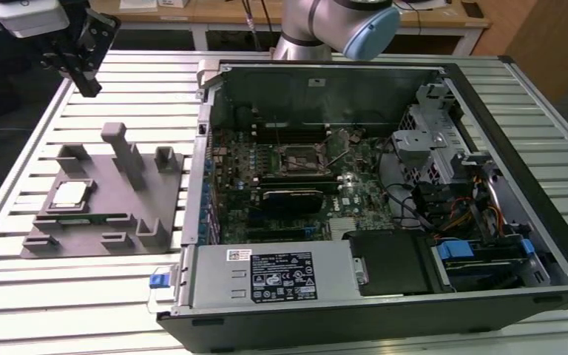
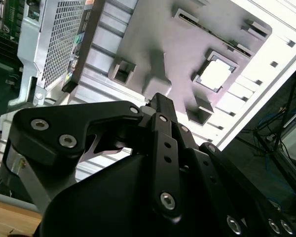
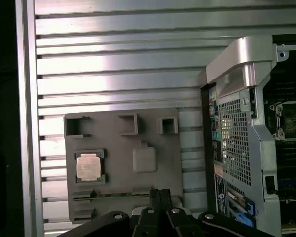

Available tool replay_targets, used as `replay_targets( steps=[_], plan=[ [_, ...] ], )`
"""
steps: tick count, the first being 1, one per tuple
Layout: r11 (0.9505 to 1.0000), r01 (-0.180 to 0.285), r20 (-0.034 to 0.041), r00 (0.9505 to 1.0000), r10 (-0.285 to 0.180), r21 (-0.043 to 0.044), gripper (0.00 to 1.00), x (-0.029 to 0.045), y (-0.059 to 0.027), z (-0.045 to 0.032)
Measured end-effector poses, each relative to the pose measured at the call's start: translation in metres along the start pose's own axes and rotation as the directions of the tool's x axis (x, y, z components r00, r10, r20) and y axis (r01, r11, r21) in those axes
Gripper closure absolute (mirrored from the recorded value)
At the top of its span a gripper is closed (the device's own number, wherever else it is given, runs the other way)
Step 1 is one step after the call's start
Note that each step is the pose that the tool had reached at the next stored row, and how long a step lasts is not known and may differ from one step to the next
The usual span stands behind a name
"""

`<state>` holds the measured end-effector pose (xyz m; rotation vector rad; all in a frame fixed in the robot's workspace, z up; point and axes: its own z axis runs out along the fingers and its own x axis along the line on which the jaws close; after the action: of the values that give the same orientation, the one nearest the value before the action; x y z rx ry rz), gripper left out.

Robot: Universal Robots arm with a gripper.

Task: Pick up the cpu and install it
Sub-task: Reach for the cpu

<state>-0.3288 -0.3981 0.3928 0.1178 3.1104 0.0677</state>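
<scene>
Grey plastic is what matters here: a moulded fixture (image 1: 116,222) lies flat on the slatted aluminium counter (image 1: 67,296). The cpu (image 1: 70,194) sits in a square pocket of it, silver plate facing up. Reading the exterior view as a clock face, that pocket is at about 9 o'clock. The open computer case (image 1: 363,68) fills the middle and the 3 o'clock side, well apart from the chip. In both wrist views the chip (image 3: 90,165) (image 2: 215,74) lies snug in its pocket. The smaller square pockets (image 3: 128,123) along one edge of the fixture look bare. A long slot next to the chip pocket seems to carry a thin green strip (image 1: 85,218), though I cannot be sure of it.

My hand (image 1: 88,87) hangs at about 11 o'clock in the exterior view, high above the counter and off past the fixture's 12 o'clock edge. Its fingers (image 3: 155,195) are pressed together and grip nothing.

I judge the step in hand to be the pick-up, with the reach not yet made. It calls for spreading the fingers wider than the chip and squaring them to two opposite edges. It also calls for a straight descent, because the pocket walls leave little room.

Inside the case, the dark framed socket (image 1: 299,157) sits near the middle of the board, and I see no silver plate in it.
</scene>
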Motion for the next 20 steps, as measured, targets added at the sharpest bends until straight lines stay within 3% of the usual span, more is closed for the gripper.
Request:
replay_targets(
  steps=[11,20],
  plan=[
    [1.0,0.0,0.0,1.0,0.0,0.0,0.89,0.0218,0.0013,0.0018],
    [1.0,0.0,0.0001,1.0,0.0,0.0002,0.89,0.032,0.0007,0.0108]
  ],
)
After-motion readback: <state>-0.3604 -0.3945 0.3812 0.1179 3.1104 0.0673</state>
